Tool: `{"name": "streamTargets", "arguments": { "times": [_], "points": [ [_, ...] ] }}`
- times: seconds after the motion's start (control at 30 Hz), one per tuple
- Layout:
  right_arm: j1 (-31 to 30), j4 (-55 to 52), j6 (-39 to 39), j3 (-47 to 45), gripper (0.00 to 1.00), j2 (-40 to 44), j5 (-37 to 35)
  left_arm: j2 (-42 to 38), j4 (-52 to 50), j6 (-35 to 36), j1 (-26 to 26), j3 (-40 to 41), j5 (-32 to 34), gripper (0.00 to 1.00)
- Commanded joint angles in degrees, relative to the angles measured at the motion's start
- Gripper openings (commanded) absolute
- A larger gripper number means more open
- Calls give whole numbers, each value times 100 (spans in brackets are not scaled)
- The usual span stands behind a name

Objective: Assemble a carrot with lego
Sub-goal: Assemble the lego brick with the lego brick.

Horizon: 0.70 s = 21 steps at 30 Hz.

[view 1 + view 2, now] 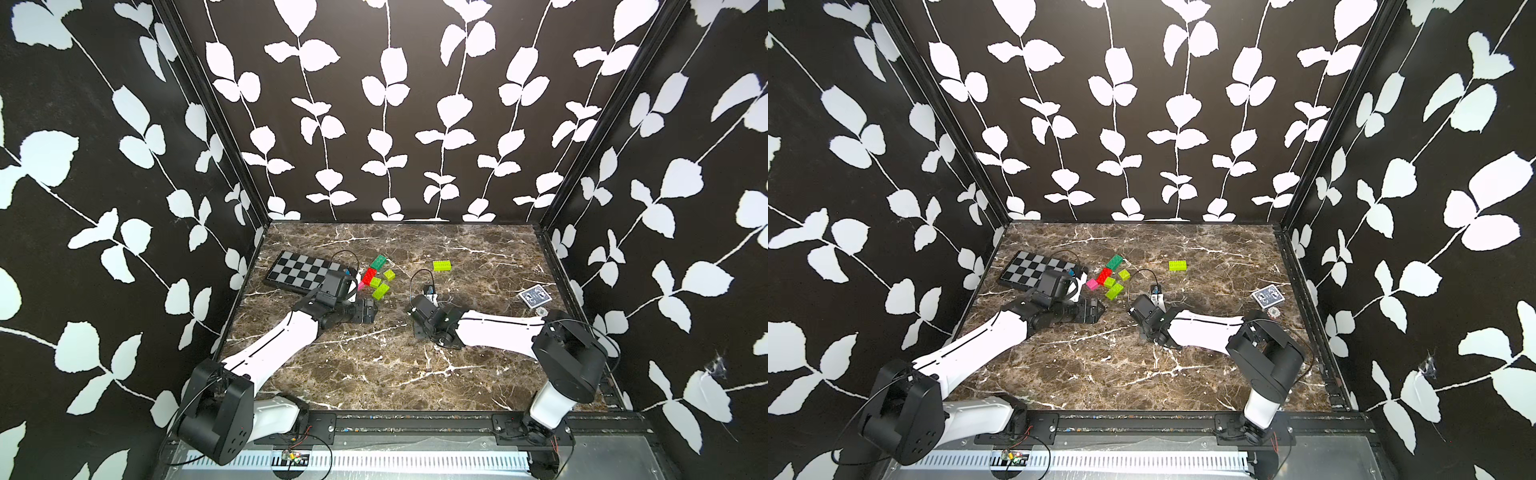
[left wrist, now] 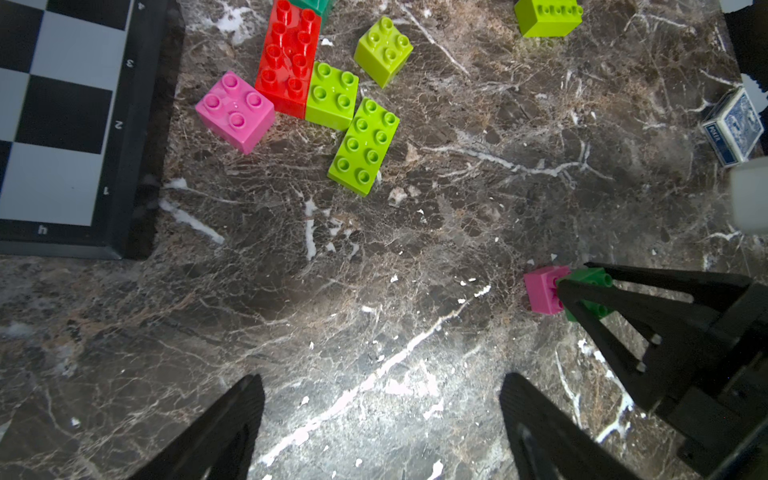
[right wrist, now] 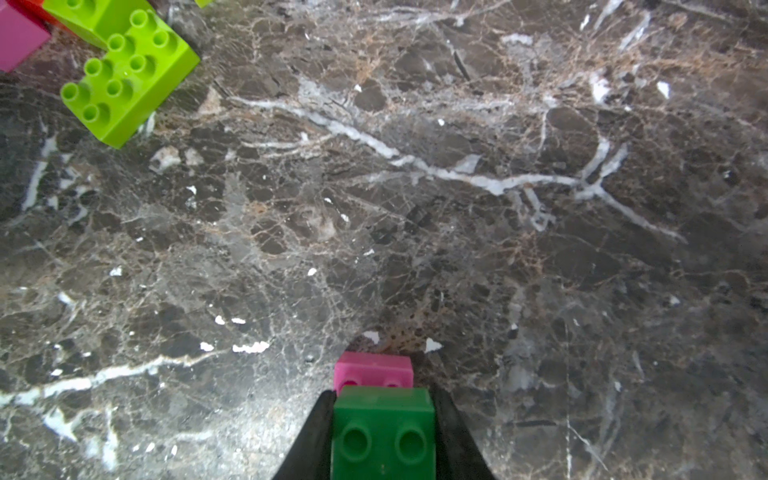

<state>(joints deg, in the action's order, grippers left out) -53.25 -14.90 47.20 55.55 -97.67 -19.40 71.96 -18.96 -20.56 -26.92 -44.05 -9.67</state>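
My right gripper (image 3: 382,399) is shut on the carrot, here a green brick (image 3: 384,432) with a pink brick (image 3: 374,370) joined to its far end, just above the marble. In the left wrist view that pair (image 2: 542,289) pokes out of the right gripper's black fingers (image 2: 648,307). My left gripper (image 2: 381,378) is open over bare marble with nothing between its jaws. Loose lego lies beyond it: a pink brick (image 2: 235,110), a red brick (image 2: 288,58), a long lime brick (image 2: 365,145) and two square lime ones (image 2: 332,94) (image 2: 384,48). A green brick (image 1: 379,262) and a lone lime brick (image 1: 441,265) lie farther back.
A black-and-grey checkered board (image 1: 303,270) lies at the left, beside the brick cluster. A blue card deck (image 1: 535,297) sits near the right wall. Leaf-patterned walls close in the marble table (image 1: 374,365) on three sides.
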Motion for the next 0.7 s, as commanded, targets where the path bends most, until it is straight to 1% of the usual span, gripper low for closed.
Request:
{"name": "streamTargets", "arguments": {
  "times": [0.0,0.23,0.43,0.6,0.67],
  "points": [
    [-60,58,59,173,25,-95,-74,-52,32,0,-24,67,-52,91],
    [-55,101,174,111,25,-156,32,-20,58,-1,-24,93,-57,91],
    [-80,50,398,-6,25,-225,-20,-14,66,1,-24,91,-69,91],
    [-177,-131,554,-75,24,-334,-321,-4,80,-1,-24,99,-79,91],
    [-184,-41,617,-210,24,-417,-363,-3,79,-9,-24,112,-80,91]
  ]
}}
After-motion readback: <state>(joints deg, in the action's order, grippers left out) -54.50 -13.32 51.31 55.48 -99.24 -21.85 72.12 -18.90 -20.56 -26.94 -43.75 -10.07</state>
